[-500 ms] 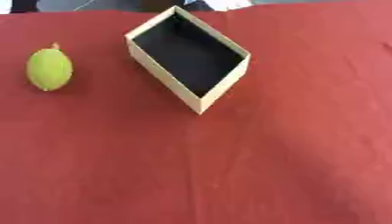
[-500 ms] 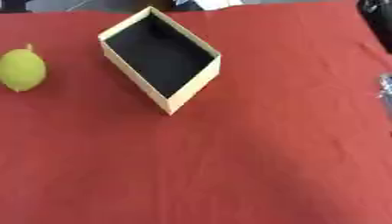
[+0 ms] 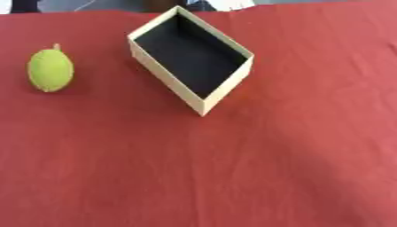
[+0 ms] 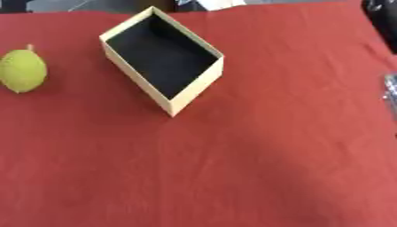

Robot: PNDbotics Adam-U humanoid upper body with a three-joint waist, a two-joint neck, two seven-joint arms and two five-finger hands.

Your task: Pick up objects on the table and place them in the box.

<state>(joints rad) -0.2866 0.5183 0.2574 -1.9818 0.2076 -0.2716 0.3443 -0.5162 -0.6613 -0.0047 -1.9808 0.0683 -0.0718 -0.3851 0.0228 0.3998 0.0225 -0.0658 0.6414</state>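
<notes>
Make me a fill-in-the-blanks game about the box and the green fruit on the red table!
1. The cloth on the table is the colour ____.
2. The green fruit lies on the ____ side of the box.
3. The inside of the box looks ____ in colour.
4. The number of things lying inside the box is ____.

Missing words: red; left; black; none

A yellow-green lemon lies well left of an open, empty cream box, black inside, set cornerwise.
</notes>
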